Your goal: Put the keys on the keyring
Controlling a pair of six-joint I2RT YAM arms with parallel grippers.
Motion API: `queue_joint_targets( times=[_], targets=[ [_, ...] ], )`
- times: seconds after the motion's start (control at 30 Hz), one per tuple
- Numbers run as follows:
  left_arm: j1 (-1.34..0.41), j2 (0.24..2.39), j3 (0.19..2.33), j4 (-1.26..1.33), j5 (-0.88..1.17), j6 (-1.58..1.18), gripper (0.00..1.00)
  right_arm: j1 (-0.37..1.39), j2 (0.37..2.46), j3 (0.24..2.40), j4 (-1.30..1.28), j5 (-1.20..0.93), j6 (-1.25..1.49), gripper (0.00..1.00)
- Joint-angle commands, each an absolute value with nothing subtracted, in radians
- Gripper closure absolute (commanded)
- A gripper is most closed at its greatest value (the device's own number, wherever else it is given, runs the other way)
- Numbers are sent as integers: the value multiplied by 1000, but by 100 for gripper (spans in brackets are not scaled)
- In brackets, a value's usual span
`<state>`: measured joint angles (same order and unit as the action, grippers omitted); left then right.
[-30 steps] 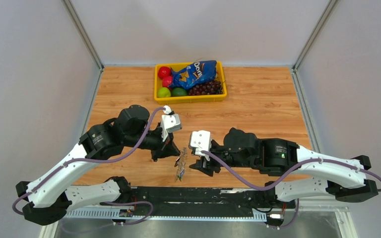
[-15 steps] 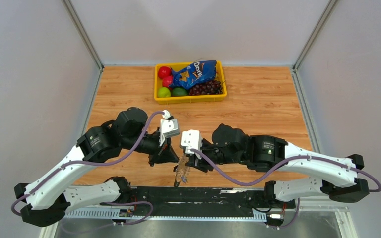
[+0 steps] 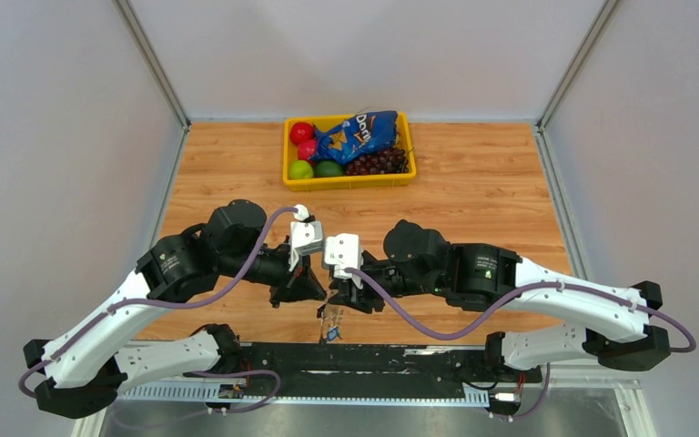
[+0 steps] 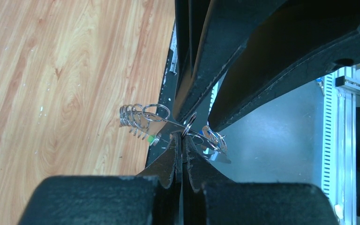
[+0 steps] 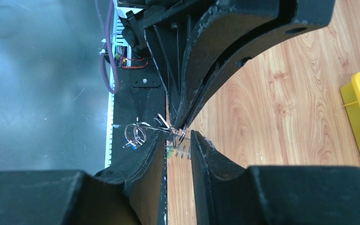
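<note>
I am pinching the keyring (image 4: 143, 117) in the left claw (image 4: 182, 140) — right claw (image 5: 176, 140) hovering narrowly parted; threading keys looks undone.

We look down from above and behind the arms (image 3: 136, 305) in the top view, the whole table (image 3: 473, 209) in frame. Each wrist view sits tight behind its own gripper, left gripper (image 4: 182, 138) and right gripper (image 5: 177, 134) facing tip to tip at frame centre; both share those tips and a strip of table.
</note>
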<state>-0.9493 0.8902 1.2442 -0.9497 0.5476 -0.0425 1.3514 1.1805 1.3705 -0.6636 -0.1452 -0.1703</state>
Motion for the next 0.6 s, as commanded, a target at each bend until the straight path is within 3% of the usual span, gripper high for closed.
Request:
queue_joint_targets(
  times=[0.0, 0.57],
  targets=[
    [-956, 876, 1251, -911, 557, -29, 100, 1347, 1193, 1419, -619, -171, -176, 70],
    [-957, 869, 1250, -901, 572, -24, 100, 1347, 1215, 1417, -601, -166, -178, 87]
  ],
)
